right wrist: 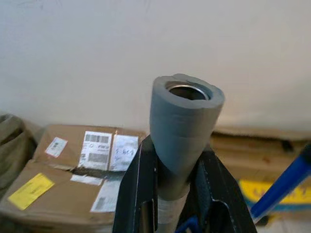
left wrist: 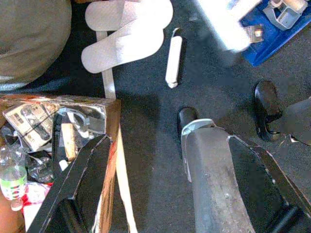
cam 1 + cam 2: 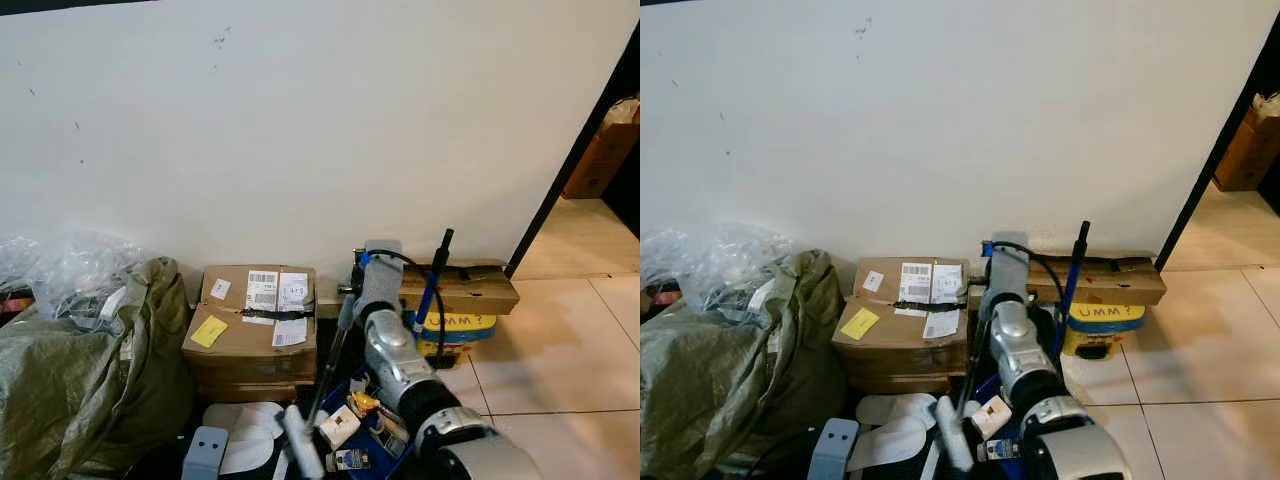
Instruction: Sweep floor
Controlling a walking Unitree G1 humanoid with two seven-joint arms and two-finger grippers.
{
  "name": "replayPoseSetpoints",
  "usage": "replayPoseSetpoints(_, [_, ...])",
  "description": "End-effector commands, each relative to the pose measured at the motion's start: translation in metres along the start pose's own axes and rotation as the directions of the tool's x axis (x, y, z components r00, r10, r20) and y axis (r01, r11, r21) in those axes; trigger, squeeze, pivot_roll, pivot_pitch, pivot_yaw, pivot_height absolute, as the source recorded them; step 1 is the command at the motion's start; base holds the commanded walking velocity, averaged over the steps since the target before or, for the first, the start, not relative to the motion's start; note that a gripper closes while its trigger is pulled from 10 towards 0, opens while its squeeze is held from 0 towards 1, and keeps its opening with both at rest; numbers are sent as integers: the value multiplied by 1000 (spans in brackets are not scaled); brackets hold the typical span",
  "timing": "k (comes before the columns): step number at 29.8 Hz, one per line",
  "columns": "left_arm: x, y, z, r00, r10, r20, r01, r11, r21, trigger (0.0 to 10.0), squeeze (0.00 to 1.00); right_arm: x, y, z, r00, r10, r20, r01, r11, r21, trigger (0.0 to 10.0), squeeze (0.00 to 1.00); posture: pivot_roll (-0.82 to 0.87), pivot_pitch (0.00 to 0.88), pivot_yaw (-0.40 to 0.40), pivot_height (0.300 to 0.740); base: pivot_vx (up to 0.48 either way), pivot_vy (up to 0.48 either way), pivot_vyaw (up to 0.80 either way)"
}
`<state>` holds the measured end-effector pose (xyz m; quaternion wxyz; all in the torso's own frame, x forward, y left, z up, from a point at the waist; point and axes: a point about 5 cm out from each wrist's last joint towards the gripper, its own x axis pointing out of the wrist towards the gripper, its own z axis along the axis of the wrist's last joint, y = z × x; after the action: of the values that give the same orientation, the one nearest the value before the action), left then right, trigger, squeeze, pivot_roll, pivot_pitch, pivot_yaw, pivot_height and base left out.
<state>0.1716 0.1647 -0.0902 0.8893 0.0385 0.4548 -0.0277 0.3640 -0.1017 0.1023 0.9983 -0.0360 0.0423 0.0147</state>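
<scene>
Fingers of the right gripper (image 1: 177, 194) pinch a grey broom handle (image 1: 182, 131) before a taped cardboard box (image 3: 252, 325) by the wall (image 3: 300, 120). Left gripper (image 2: 150, 194) hangs over dark floor (image 2: 155, 97), fingers spread.

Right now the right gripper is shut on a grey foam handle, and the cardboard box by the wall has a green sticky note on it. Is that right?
Not quite: the sticky note on the cardboard box is yellow, as the left eye view shows. The right gripper is indeed shut on the grey foam handle.

Right tool (image 1: 177, 194) clamped (left (image 2: 160, 194) agape)
</scene>
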Motion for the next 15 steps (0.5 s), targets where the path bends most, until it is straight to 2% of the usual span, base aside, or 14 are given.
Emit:
replayPoseSetpoints(1, [-1,2,-5,1000,2,-21,-2,1000,5,10000,0,6,3,19,997,37,62,-34,998,-56,10000,0,-32,105,23,740,0,0,0])
replayPoseSetpoints(6, [-1,1,-5,1000,2,-22,-2,1000,3,10000,0,9,1,29,994,72,84,-67,996,-65,10000,0,-35,101,20,740,0,0,0])
replayPoseSetpoints(10, [-1,1,-4,1000,1,-22,-1,1000,2,10000,0,11,2,46,984,90,155,-89,996,-12,10000,0,-38,93,19,740,0,0,0])
replayPoseSetpoints(12, [-1,2,-4,1000,0,-22,0,1000,3,10000,0,13,3,64,974,71,215,-98,988,118,10000,0,-40,88,18,740,0,0,0])
replayPoseSetpoints(13, [-1,2,-4,1000,0,-22,0,1000,3,10000,0,13,3,64,974,71,215,-98,988,118,10000,0,-40,88,18,740,0,0,0])
replayPoseSetpoints(15, [0,2,-3,1000,-1,-22,1,1000,5,10000,0,14,4,79,960,60,275,-114,976,185,10000,0,-38,80,17,740,0,0,0])
